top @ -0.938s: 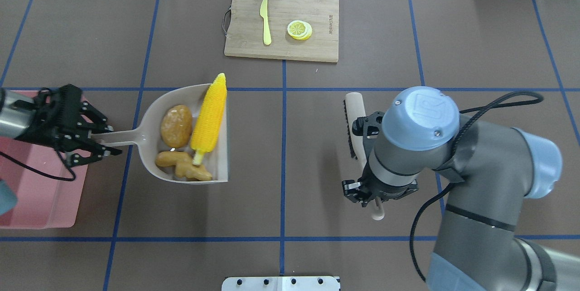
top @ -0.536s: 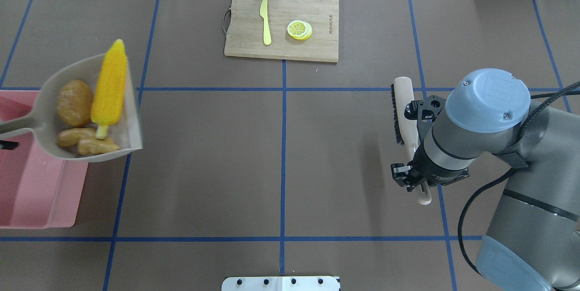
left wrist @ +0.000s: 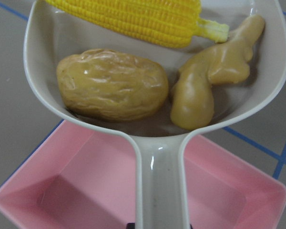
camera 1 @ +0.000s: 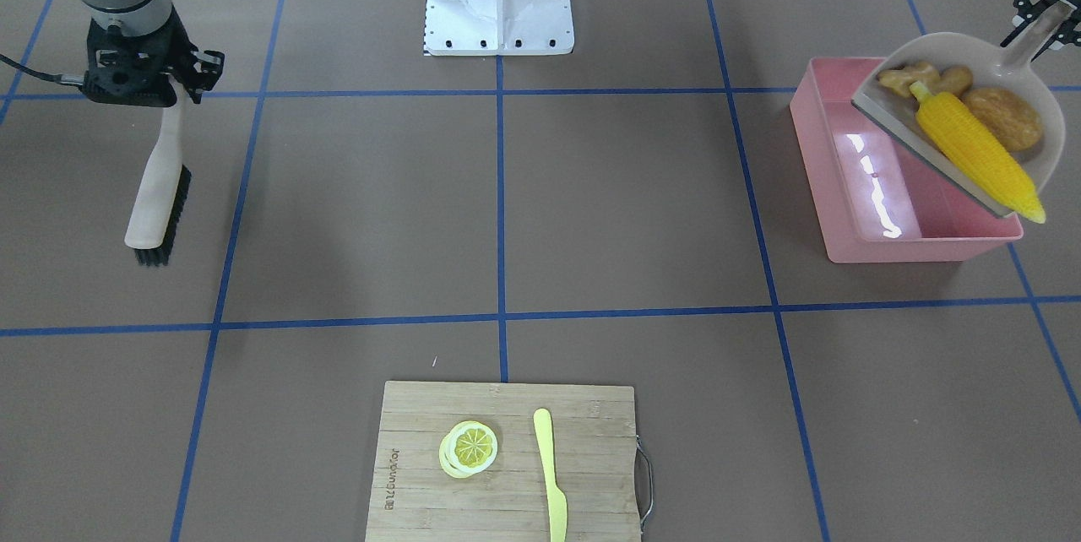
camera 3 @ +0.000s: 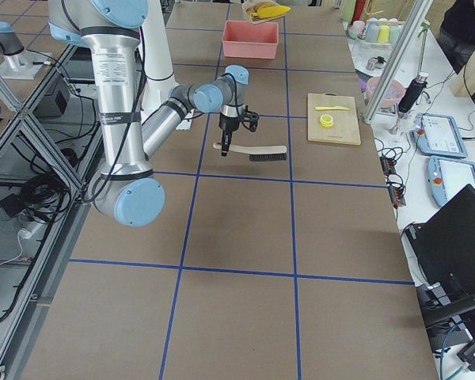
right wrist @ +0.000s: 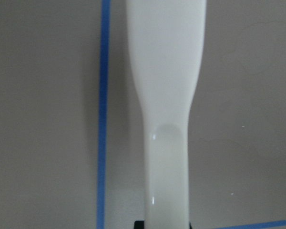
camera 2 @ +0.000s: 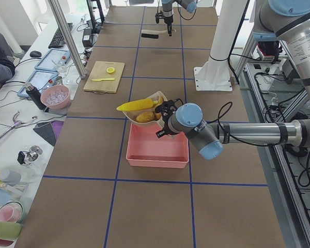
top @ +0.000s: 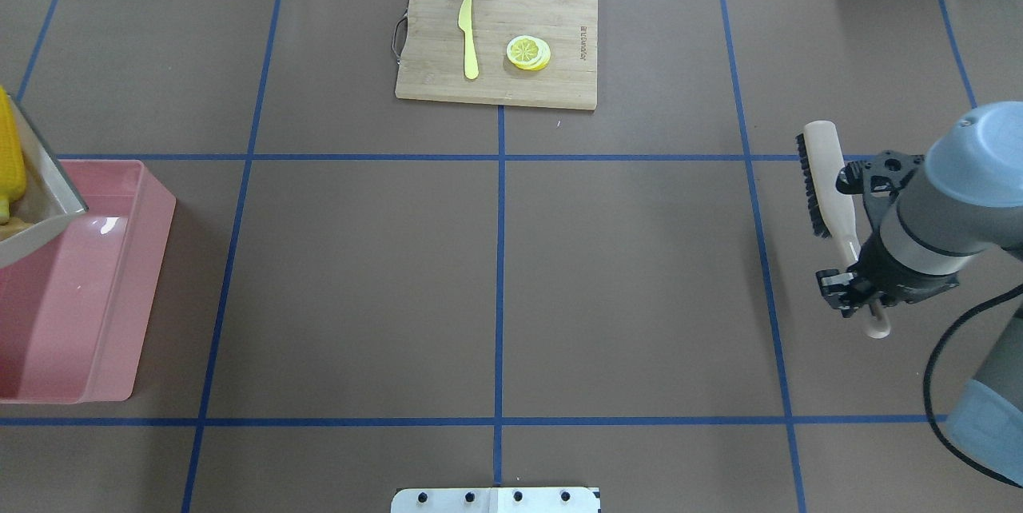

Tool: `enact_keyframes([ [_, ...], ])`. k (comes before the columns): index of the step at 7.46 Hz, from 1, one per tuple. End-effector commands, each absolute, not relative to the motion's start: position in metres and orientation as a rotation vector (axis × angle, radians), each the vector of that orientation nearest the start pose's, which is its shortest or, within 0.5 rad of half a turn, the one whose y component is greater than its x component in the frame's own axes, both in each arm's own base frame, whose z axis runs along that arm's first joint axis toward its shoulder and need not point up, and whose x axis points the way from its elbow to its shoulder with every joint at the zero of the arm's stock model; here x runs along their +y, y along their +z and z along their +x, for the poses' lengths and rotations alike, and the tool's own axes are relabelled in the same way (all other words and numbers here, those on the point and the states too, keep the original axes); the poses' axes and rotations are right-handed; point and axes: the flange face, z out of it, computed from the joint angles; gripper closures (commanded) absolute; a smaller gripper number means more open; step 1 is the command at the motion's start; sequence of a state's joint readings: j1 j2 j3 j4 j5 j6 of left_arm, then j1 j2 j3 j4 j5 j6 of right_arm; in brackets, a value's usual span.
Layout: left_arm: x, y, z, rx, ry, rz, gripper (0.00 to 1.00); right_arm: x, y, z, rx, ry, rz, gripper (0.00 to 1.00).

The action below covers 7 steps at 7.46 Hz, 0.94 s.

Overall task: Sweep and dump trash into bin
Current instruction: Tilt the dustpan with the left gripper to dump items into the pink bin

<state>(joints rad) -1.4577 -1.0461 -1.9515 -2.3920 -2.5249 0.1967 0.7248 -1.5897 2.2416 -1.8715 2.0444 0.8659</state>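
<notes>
overhead view, clock positions read on the table. pink bin (top: pixel 96 289) at 9 o'clock, cut by the edge of the view. left gripper (camera 1: pixel 1039 10) clamped on the handle of the beige dustpan (camera 1: pixel 963 37); pan held raised over the bin's 12 o'clock end, with the handle reaching back above the bin's inside, as the left wrist view shows. all the trash inside the pan: corn cob (camera 1: pixel 971 149) along the open lip, pointed tip jutting past one side wall; potato (left wrist: pixel 109 86) beside it against the rounded back; ginger root (left wrist: pixel 205 81) next to the potato, one knob just beside the cob's stalk end. right gripper (top: pixel 861 293) at 3 o'clock, closed around the thin handle of the brush (top: pixel 827 177), head toward 12 o'clock, bristles facing 9 o'clock. cutting board (top: pixel 559 85) at 12 o'clock, bearing a knife (top: pixel 468 37) and a lemon slice (top: pixel 527 52), knife at 9 o'clock of the slice, apart.
</notes>
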Motion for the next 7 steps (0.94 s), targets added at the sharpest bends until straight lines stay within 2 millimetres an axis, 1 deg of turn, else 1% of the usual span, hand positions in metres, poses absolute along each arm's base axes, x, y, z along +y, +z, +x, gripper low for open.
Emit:
enact_keyframes([
  [1, -0.286, 0.581, -0.048, 0.845, 0.552, 0.573, 0.84, -0.334, 0.478, -0.217, -0.592, -0.074, -0.12, 1.0],
  [2, -0.284, 0.571, -0.053, 0.793, 0.598, 0.518, 0.84, -0.33, 0.492, -0.205, -0.62, -0.062, -0.131, 1.0],
  [3, -0.281, 0.559, -0.058, 0.72, 0.655, 0.444, 0.84, -0.326, 0.497, -0.203, -0.642, -0.059, -0.172, 1.0],
  [4, -0.276, 0.547, -0.059, 0.703, 0.713, 0.398, 0.84, -0.326, 0.507, -0.202, -0.667, -0.057, -0.188, 1.0],
  [5, -0.269, 0.541, -0.059, 0.713, 0.747, 0.362, 0.84, -0.324, 0.533, -0.199, -0.687, -0.065, -0.171, 1.0],
  [6, -0.264, 0.535, -0.058, 0.724, 0.765, 0.319, 0.84, -0.323, 0.545, -0.195, -0.701, -0.063, -0.166, 1.0],
  [7, -0.265, 0.537, -0.063, 0.666, 0.799, 0.27, 0.84, -0.323, 0.549, -0.197, -0.708, -0.089, -0.172, 1.0],
])
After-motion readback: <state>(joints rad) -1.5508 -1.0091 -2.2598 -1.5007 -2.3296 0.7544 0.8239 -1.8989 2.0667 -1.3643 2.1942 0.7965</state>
